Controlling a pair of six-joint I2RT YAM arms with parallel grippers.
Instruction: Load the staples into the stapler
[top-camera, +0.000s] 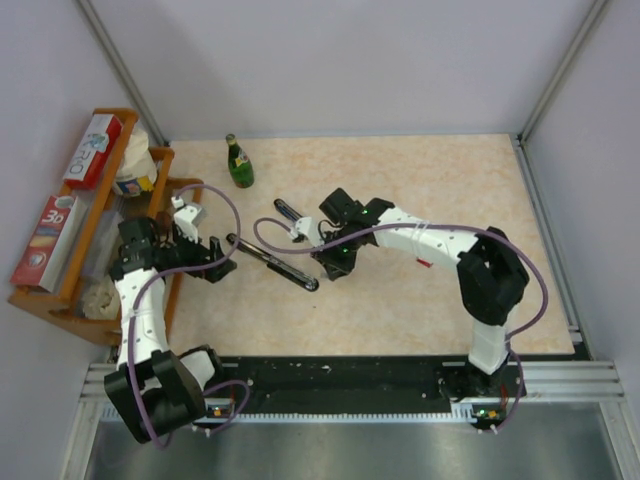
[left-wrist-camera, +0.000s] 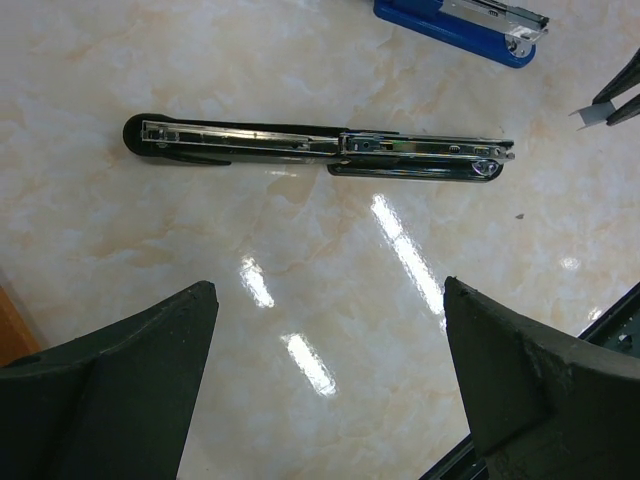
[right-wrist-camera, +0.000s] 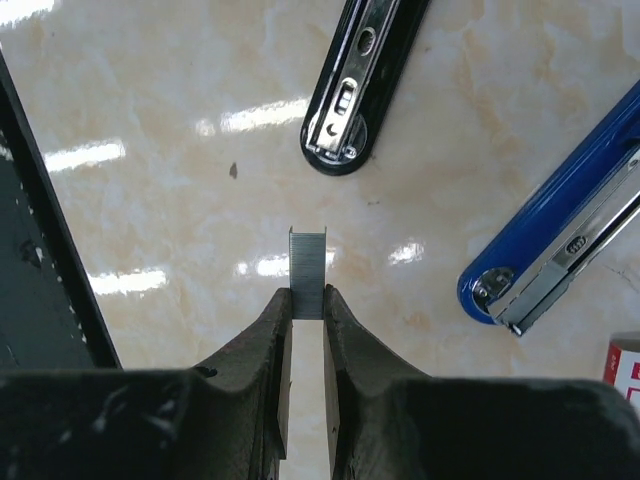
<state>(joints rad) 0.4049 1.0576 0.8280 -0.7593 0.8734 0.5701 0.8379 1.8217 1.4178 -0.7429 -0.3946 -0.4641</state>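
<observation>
The stapler, black and swung open flat with its bright metal channel facing up, lies on the pale, glossy, marbled tabletop. It is straight ahead of the left fingers, stretched crosswise beyond the gap between them and apart from both tips. On the outer side of the left arm stands a wooden rack with cartons in it. The left fingers are spread as wide as they go and have hold of nothing. The right fingers are pressed together on a thin grey strip. Well beyond both sets of fingers, near the far edge of the tabletop, a green bottle stands upright. A blue stapler lies to the right of the right fingers, its metal parts showing, apart from the black one. Low at the edge of the right wrist view, to the right of the right fingers, a red-and-white corner of a small box shows; the rest of it is cut off. The staples are that grey strip: they stand on edge between the right fingertips and stick out past them. The rounded end of the black stapler lies a little beyond them and slightly to the right, not touching.
</observation>
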